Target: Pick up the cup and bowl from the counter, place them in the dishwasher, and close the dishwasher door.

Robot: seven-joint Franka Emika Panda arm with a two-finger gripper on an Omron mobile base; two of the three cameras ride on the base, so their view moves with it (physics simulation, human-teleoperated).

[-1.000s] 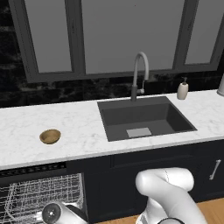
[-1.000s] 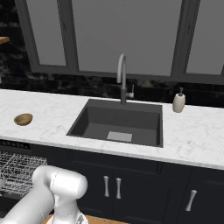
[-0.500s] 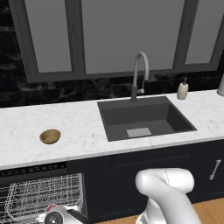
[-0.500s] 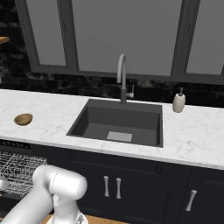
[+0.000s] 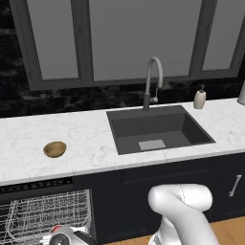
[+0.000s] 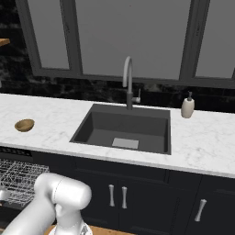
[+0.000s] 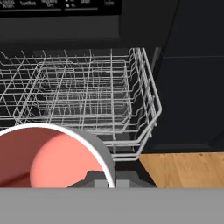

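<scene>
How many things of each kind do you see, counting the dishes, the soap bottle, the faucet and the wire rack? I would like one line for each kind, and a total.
Cups: 1, the cup, red inside, at the tool, in front of the rack.
Bowls: 1, the bowl on the counter.
Soap bottles: 1, the soap bottle beside the sink.
Faucets: 1, the faucet.
Wire racks: 1, the wire rack in the dishwasher.
Total: 5
</scene>
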